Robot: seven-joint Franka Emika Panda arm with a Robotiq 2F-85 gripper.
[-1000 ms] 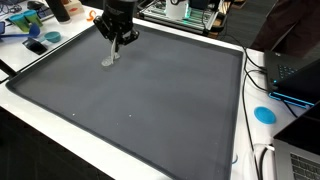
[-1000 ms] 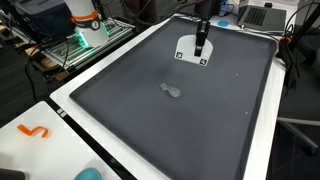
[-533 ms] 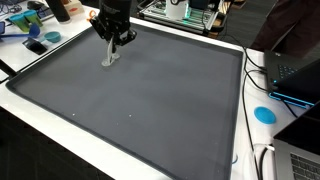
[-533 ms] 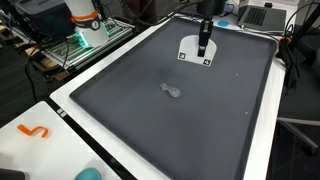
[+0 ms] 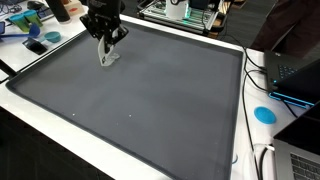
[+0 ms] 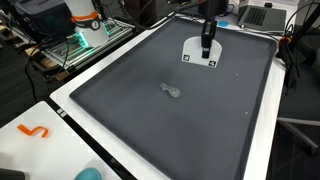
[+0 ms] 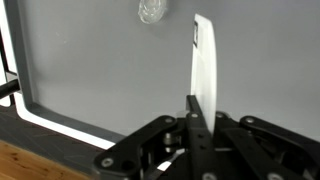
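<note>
My gripper [image 5: 105,42] [image 6: 207,42] hangs over the far part of a dark grey mat [image 5: 160,100] [image 6: 130,110]. It is shut on the upper edge of a thin white card [image 6: 201,53] with small black marks at its corners, which dangles below the fingers well above the mat. In the wrist view the card [image 7: 205,70] shows almost edge-on, pinched between the closed fingers of the gripper [image 7: 193,100]. A small crumpled clear object [image 6: 171,91] [image 7: 152,10] lies on the mat, well apart from the card.
The mat sits on a white table [image 6: 40,145]. A blue disc [image 5: 264,114] and a laptop [image 5: 295,75] lie beside one mat edge, and blue clutter [image 5: 35,45] at a far corner. An orange S-shaped piece [image 6: 34,131] is on the table. Another laptop [image 6: 262,15] stands behind.
The gripper has carried the white card a short way across the mat toward its edge, away from the small clear object, which has stayed put.
</note>
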